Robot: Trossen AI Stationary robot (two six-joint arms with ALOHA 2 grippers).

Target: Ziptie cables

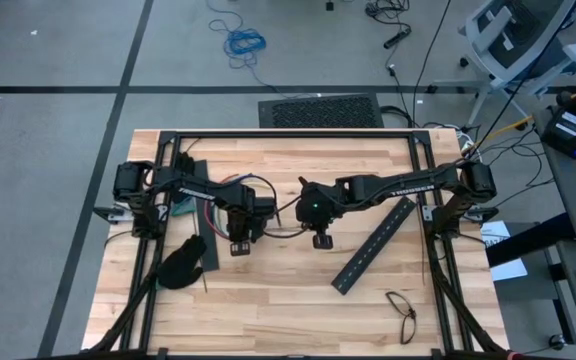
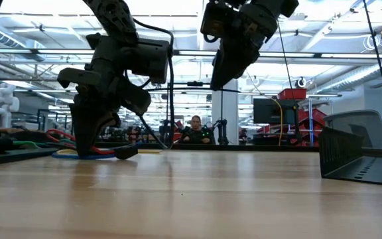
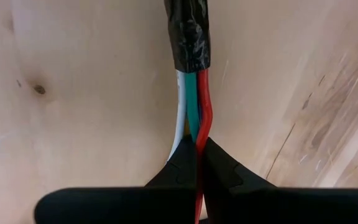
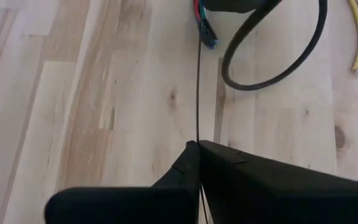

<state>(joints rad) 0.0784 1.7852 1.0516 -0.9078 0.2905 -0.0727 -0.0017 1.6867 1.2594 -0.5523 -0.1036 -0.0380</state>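
Both grippers clamped over the wooden table (image 1: 268, 300).
Left gripper (image 3: 199, 152) pinches the red, white and green wire bundle (image 3: 194, 109); right gripper (image 4: 199, 148) pinches a thin dark plastic ziptie (image 4: 198, 87).

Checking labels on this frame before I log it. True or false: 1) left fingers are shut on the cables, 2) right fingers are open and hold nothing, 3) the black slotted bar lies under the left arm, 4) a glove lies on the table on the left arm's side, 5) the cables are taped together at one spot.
1) True: the left gripper is shut on the cables.
2) False: the right gripper is shut on a ziptie.
3) False: the slotted bar lies under the right arm.
4) True: the glove lies on the left arm's side.
5) True: black tape wraps the cables.
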